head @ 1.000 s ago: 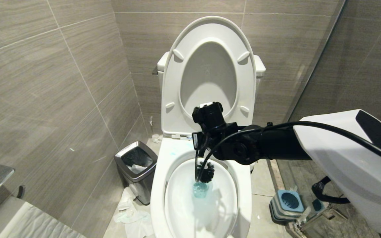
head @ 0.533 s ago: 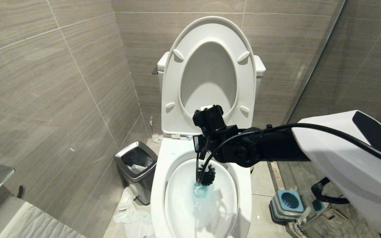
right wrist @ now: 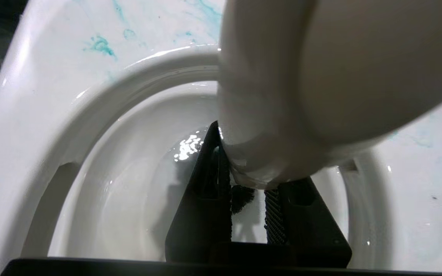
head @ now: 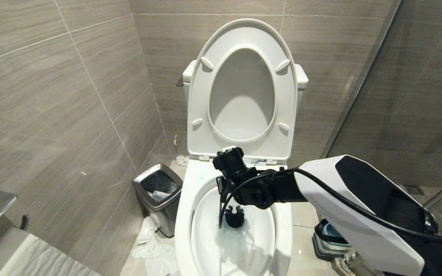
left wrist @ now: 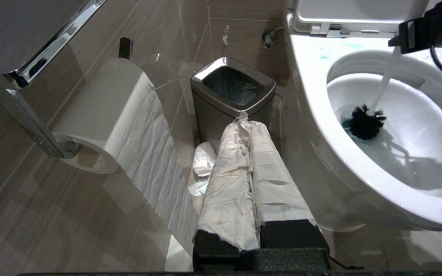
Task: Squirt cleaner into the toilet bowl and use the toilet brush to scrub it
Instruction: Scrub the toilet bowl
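Head view shows the right gripper (head: 225, 188) low over the back rim of the toilet bowl (head: 184, 214), its jaws pinching the toilet brush (head: 235, 220) by the handle. That handle runs steeply down and slightly forward from the jaws, so the black bristle head sits below them, inside the basin near its back wall. Traces of cleaner (right wrist: 100, 44) smear the rim. Any scrubbing stroke would swing the head about that grip. The left gripper (left wrist: 249, 184), paper-wrapped and pressed together, hangs off beside the bowl, farther from the brush.
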